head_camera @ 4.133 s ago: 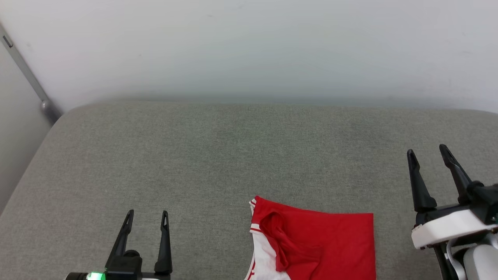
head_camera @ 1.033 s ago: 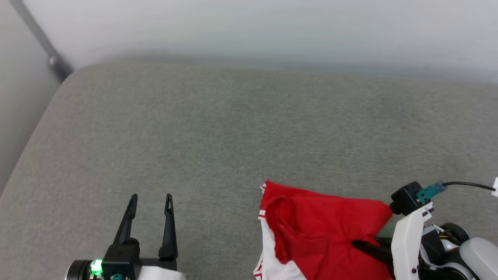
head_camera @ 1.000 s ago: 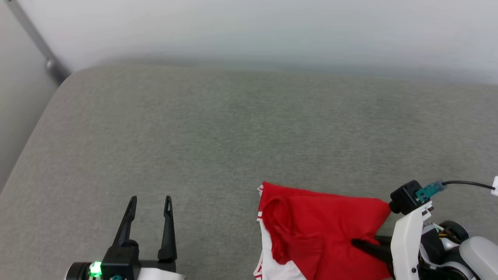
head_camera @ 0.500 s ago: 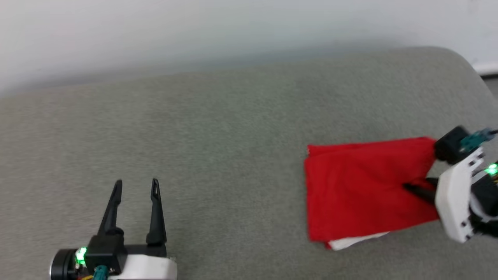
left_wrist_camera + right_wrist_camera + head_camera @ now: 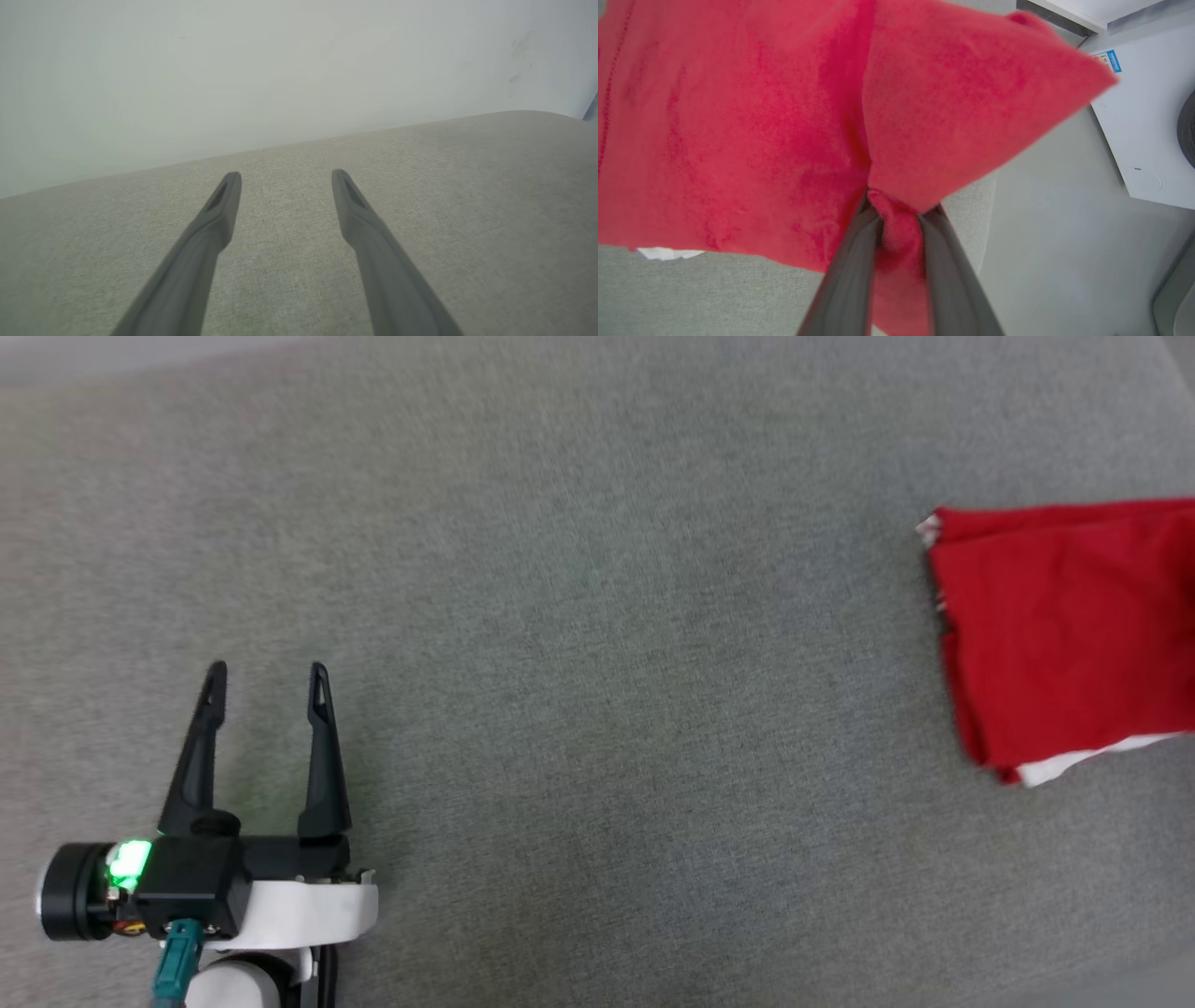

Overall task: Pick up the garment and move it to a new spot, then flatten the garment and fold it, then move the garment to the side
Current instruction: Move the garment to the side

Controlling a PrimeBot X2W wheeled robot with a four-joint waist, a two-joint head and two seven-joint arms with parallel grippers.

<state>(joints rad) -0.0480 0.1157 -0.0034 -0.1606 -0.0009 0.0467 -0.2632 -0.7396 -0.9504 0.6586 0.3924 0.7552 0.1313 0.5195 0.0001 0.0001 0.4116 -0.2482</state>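
Right gripper (image 5: 900,211): its two long dark fingers are drawn close together and pinch a bunched tuck of the shirt (image 5: 738,116) between them.
Left gripper (image 5: 268,674): its fingers are spread wide with nothing between them, over the bare left part of the surface (image 5: 597,709).
Shirt, place: it is at the right side of the surface, well apart from the left gripper. In the right wrist view it is close to the surface's edge, where the floor (image 5: 1045,224) begins.
Shirt, shape: it is folded into a rough rectangle of layers with a fairly straight left edge. The pinched end is pulled up into a pointed flap.
Shirt, material: soft, matte red fabric, lightly creased. A white layer peeks out under its near corner.
Surface: flat grey-green woven upholstery, finely flecked, rounded at the far edge against a plain pale wall (image 5: 280,70).
Beyond the edge: smooth grey floor and a white box-shaped unit (image 5: 1143,121) with a small blue label.
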